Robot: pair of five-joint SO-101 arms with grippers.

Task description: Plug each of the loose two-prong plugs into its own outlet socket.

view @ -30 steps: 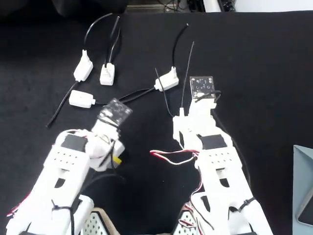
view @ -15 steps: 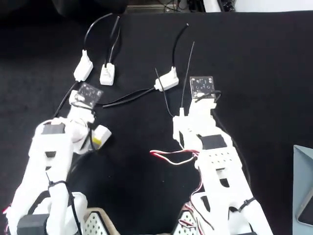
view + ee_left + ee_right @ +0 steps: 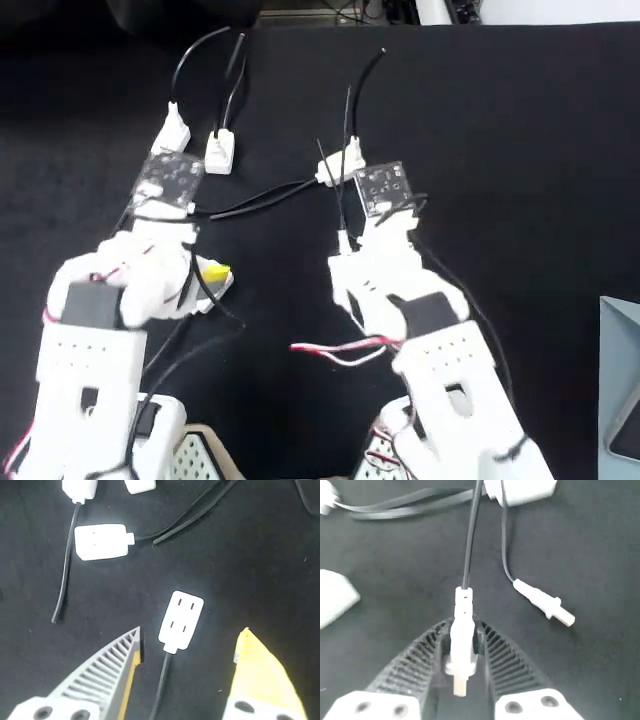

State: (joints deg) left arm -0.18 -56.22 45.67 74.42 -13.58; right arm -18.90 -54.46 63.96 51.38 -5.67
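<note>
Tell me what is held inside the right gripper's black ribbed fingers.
A slim white plastic plug with a black cord, clamped; its sides are covered by the fingers.

Place: a robotics lab bench, judging by the rig and its bare electronics.
Surface: a table (image 3: 540, 200) covered edge to edge in plain black cloth.
Machines: a left arm (image 3: 90, 340) and a right arm (image 3: 440, 350), both of white plastic, set side by side at the near edge.
Wiring: red and white leads (image 3: 340, 350) loop bare off the right arm; an uncovered circuit board (image 3: 383, 186) rides its wrist.
Test pieces: white outlet sockets (image 3: 218, 152) and a two-prong plug (image 3: 542, 602) on short black cords (image 3: 62, 585), one with its far end lying free.
Fringe: a tangle of cables (image 3: 350, 10) behind the table; a grey container (image 3: 615, 350) at its side.
</note>
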